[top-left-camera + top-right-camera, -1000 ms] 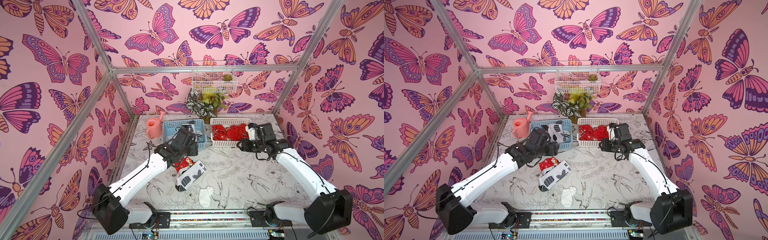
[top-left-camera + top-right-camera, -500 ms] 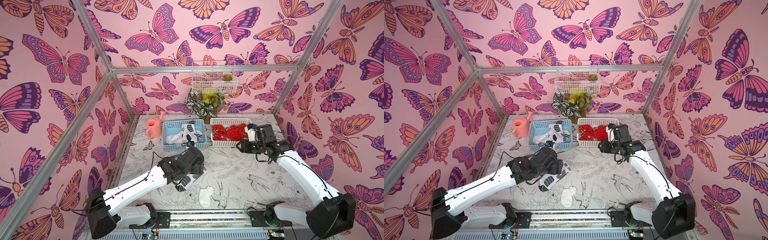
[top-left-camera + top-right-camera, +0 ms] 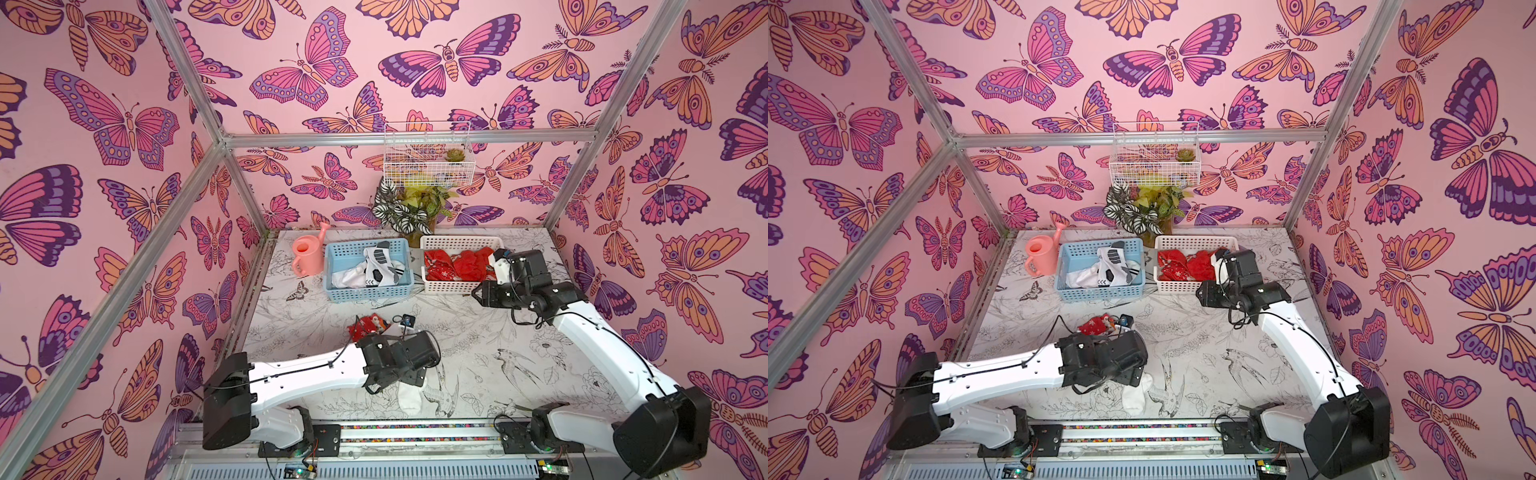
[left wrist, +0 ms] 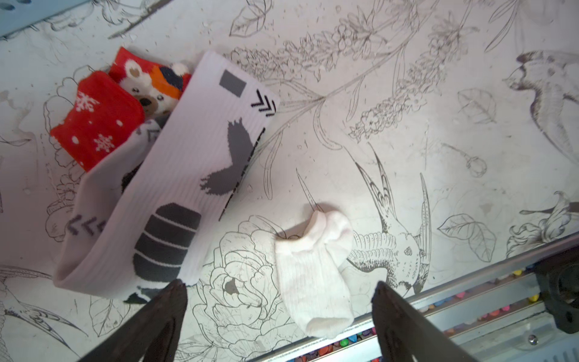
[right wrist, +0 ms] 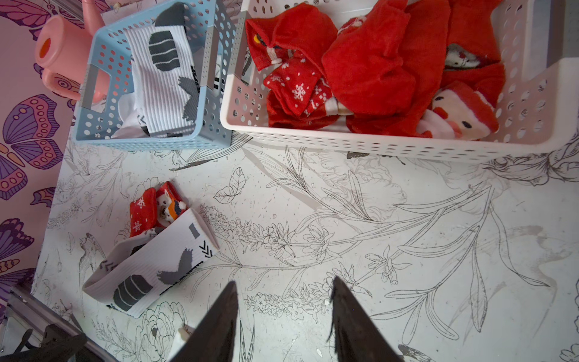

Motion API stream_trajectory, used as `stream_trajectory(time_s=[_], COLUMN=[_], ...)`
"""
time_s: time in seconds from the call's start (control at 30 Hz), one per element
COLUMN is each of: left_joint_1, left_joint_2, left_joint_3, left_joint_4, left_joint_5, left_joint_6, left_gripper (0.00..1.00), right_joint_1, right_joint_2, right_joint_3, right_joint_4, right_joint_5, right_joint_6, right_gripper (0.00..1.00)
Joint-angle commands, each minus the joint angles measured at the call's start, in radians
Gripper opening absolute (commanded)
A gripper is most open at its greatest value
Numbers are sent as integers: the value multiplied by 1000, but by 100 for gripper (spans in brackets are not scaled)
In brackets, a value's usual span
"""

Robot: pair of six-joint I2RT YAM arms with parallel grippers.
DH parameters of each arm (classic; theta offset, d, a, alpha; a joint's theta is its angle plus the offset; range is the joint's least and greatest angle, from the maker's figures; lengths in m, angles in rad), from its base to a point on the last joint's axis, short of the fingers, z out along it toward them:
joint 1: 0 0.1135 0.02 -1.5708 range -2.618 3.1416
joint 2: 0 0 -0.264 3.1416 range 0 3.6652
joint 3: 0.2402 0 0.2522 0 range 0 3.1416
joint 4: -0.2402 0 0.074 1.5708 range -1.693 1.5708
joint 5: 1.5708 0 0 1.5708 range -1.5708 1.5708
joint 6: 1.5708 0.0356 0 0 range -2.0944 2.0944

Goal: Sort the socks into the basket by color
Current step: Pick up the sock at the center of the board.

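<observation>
A small plain white sock (image 4: 313, 272) lies by the table's front edge, between the wide-open jaws of my left gripper (image 4: 279, 283), untouched. It peeks out under the left wrist in both top views (image 3: 409, 399) (image 3: 1133, 399). Beside it lie a long white sock with grey blocks (image 4: 175, 194) and a red snowflake sock (image 4: 100, 119) (image 3: 368, 326). The blue basket (image 3: 368, 294) holds white socks, the white basket (image 3: 449, 286) red socks. My right gripper (image 5: 283, 282) (image 3: 478, 293) hovers in front of the white basket, open, empty.
A pink watering can (image 3: 305, 253) stands left of the blue basket. A potted plant (image 3: 409, 208) sits behind the baskets under a wire wall basket (image 3: 428, 158). The metal front rail (image 3: 415, 428) runs just past the small white sock.
My left arm swung from the blue basket back to the front of the table, over the small white sock, and its jaws opened wider. The right arm barely moved.
</observation>
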Motion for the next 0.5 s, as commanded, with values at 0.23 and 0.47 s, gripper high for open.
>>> stream_trajectory(time_s=[0.23,0.47], left_joint_1=[-106,-122], left_joint_2=[233,317], left_joint_3=[125,166], left_joint_4=[-109,-119], left_joint_5=[60,97], left_joint_6=[-129,-156], left_gripper=[88,77], right_joint_1=[8,8], right_joint_2=[-23,-39], right_joint_3=[-13,-16], right_joint_4=[7,11], right_joint_5=[-10,-11], right_joint_6=[-1,-2], right_gripper=[50,50])
